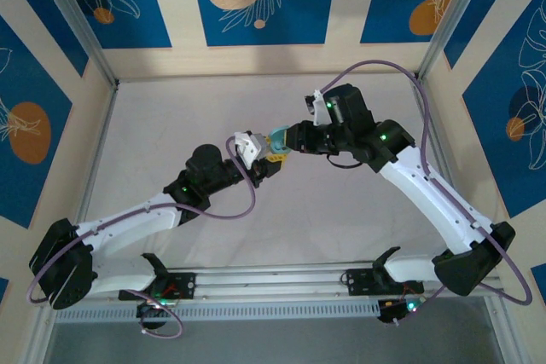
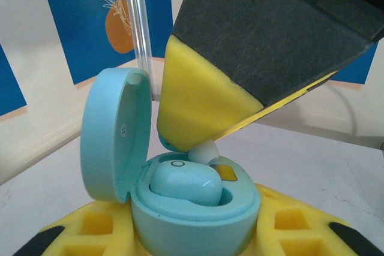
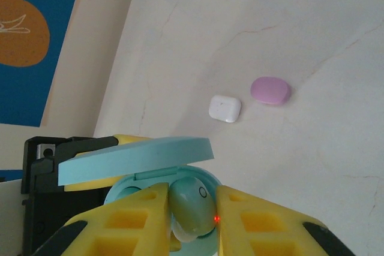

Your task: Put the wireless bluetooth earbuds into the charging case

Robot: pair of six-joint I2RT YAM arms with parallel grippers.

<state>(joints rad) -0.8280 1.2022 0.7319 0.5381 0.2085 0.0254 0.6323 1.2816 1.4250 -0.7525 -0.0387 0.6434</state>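
Light-blue glossy plastic earbud [image 3: 191, 209] sits pinched between the yellow foam pads [image 3: 135, 220] of the right gripper [image 3: 191, 193], jaws clenched on it. It hangs directly above the well of the light-blue round plastic charging case [image 2: 180, 223]. From the left wrist view the earbud's white tip [image 2: 204, 151] pokes out under the right gripper's pad, just over the case well; contact with the case can't be told.

A second light-blue earbud [image 2: 183, 185] lies in the other case well, beside the held one.

The case lid [image 2: 111, 133] is flipped open, hinged on one side and standing roughly upright. In the right wrist view it hangs over the case like a flat roof.

The left gripper [image 2: 192, 243] clamps the case body from both sides with its yellow foam fingers [image 2: 84, 232]. The case is held up off the pale tabletop [image 3: 300, 178], upright with the opening facing up.

In the top view the two grippers meet nose to nose at the case, mid-table.

Beyond the case a white rounded-square plastic case [image 3: 225, 108] lies closed on the tabletop. A pink oval plastic case [image 3: 270, 90], also closed, lies just beside it, not touching, and both are well apart from the blue case.

Farther off than the case stands a blue wall panel [image 3: 30, 46] with an orange disc.
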